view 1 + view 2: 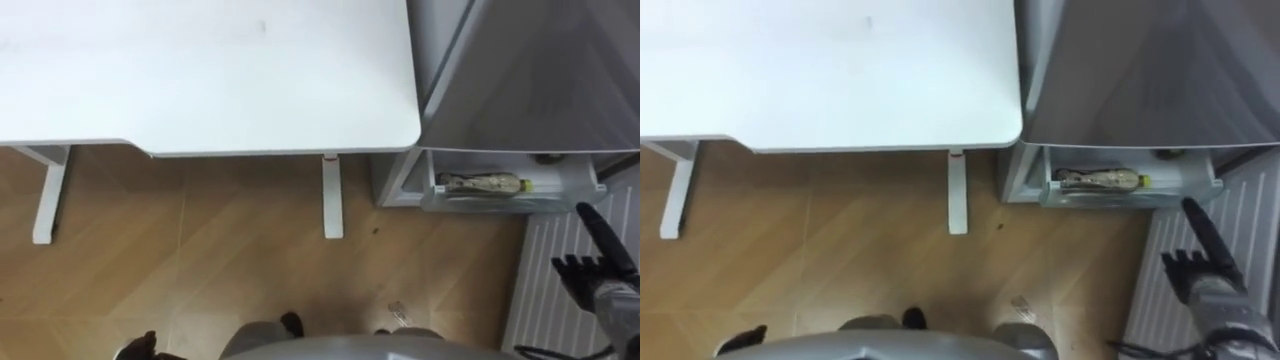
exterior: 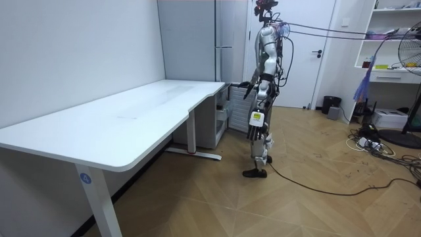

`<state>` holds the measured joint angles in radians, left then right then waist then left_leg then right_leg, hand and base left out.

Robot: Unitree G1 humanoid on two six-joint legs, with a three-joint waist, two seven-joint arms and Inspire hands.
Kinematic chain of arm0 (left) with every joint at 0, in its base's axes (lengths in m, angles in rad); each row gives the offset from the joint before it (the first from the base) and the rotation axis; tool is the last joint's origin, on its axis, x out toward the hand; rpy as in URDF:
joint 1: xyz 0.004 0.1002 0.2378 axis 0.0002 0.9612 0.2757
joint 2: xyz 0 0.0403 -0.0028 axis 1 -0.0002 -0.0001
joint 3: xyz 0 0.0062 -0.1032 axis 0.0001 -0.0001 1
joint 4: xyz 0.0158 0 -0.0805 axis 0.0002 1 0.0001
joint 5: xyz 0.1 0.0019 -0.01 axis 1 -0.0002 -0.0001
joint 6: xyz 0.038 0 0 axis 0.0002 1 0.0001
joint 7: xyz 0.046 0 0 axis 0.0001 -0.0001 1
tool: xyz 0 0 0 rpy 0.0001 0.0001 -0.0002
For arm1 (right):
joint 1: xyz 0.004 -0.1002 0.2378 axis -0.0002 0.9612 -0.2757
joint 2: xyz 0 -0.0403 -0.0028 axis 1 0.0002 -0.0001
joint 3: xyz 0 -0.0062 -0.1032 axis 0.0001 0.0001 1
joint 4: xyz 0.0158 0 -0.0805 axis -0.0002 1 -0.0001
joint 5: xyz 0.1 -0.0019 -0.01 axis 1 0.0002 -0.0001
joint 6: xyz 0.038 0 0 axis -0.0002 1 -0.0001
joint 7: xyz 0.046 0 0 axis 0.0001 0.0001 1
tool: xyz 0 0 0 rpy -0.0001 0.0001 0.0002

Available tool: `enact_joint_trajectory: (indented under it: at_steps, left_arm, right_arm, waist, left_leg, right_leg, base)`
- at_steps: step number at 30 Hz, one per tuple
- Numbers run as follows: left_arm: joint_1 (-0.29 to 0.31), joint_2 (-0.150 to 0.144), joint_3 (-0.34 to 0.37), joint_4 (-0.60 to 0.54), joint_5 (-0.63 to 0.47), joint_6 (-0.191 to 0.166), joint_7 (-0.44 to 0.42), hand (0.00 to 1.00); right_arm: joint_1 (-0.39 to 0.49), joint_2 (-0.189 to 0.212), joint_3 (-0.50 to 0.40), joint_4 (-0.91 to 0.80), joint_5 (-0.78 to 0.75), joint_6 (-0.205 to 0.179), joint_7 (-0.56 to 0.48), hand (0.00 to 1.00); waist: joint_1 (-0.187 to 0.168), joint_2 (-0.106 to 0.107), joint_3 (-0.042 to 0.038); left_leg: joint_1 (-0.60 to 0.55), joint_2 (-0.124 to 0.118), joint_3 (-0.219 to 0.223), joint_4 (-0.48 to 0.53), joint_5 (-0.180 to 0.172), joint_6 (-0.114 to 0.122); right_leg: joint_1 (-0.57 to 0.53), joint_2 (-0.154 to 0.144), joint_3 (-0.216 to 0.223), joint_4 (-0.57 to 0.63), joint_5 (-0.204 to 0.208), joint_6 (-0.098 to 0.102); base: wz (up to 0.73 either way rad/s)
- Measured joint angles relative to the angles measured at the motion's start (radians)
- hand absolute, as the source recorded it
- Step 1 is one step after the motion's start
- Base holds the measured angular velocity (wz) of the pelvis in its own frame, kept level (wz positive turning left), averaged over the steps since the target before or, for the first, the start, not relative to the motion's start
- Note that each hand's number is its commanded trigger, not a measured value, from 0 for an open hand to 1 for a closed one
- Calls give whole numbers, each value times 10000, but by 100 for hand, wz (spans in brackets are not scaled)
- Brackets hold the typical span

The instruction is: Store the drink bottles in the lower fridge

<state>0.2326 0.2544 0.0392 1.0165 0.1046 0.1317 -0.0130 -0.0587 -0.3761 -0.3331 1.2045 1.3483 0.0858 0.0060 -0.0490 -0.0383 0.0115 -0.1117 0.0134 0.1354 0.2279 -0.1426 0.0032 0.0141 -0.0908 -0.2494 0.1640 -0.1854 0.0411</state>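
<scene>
Downward view from the robot's head, with the room view for posture. The robot stood on the wooden floor (image 1: 200, 270) at the corner of the white surface (image 1: 200, 70), beside the grey fridge (image 1: 530, 70). The right robot hand (image 1: 600, 272) was held low at the right, empty, one finger stretched straight forward and the rest apparently loose rather than clenched (they were seen end-on). Just ahead of that fingertip, apart from it, the lower fridge drawer (image 1: 565, 190) stood pulled out. One drink bottle (image 1: 485, 184) lay on its side in the drawer, ahead and to the left of the right robot hand, its yellow cap at the end nearer that hand. A ribbed white panel (image 1: 560, 290) stood upright beside the right robot hand. The surface stretched well to its left. The left robot hand (image 2: 255, 133) hung at the robot's side in the room view; it was wide open.
</scene>
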Motion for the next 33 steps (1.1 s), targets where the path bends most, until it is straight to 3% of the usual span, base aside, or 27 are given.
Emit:
enact_joint_trajectory:
  at_steps: [2, 5, 12, 16, 17, 26, 31, 33]
  left_arm:
    - [181, -68, -1, -157, 96, -25, 60, 0]
    - [241, -133, -1, -157, 90, -26, 90, 0]
    - [111, -164, 20, -153, 156, -76, 345, 0]
    - [5, -485, 273, -141, 150, -84, 435, 0]
    - [-2, -556, 274, -140, 150, -94, 402, 0]
    - [160, -654, 374, -56, 152, -95, 249, 0]
    - [342, -654, 379, -56, 156, 5, 177, 0]
    - [322, -654, 385, -56, 156, 78, 141, 0]
  right_arm:
    - [299, 166, 2, 8, -330, 0, 97, 0]
    - [715, 519, 1, 32, -815, 0, 234, 0]
    - [1355, 1164, 142, 479, -851, 21, 561, 0]
    - [1607, 1493, 142, 803, -750, 27, 637, 0]
    - [1679, 1580, 142, 837, -749, 29, 636, 0]
    - [1712, 1796, 144, 840, -744, 42, 801, 0]
    - [1683, 1824, 139, 839, -512, 241, 797, 0]
    - [1671, 1848, 139, 838, -409, 253, 787, 0]
  waist:
    - [-4, -76, -64]
    - [-33, -186, -98]
    - [-103, -186, -96]
    - [-101, -145, -73]
    - [-97, -123, -98]
    - [-288, -104, -112]
    - [-288, -70, -117]
    - [-277, 9, -163]
  left_leg:
    - [193, -4, 1, 4, -51, -20]
    - [400, -2, 2, -13, -110, -49]
    - [696, -11, -5, -83, -174, -42]
    - [1058, -32, 2, -193, -215, -59]
    - [1105, -37, 3, -226, -215, -60]
    - [1360, -41, 13, -270, -230, -75]
    - [1400, -42, 12, -288, -253, -77]
    - [1409, -42, 12, -292, -256, -78]
  right_leg:
    - [249, 13, -6, -122, -26, 4]
    - [483, 24, -14, -169, -66, 4]
    - [777, 29, 7, -245, -71, 11]
    - [1104, 26, 39, -293, -99, 42]
    - [1130, 25, 62, -293, -108, 41]
    - [1292, 35, 210, -282, -145, 37]
    - [1291, 42, 270, -281, -144, 36]
    - [1291, 43, 286, -279, -144, 35]
  base:
    - [0]
    - [0]
    - [-1]
    - [-2]
    - [-3]
    - [-4]
    - [-3]
    - [0]
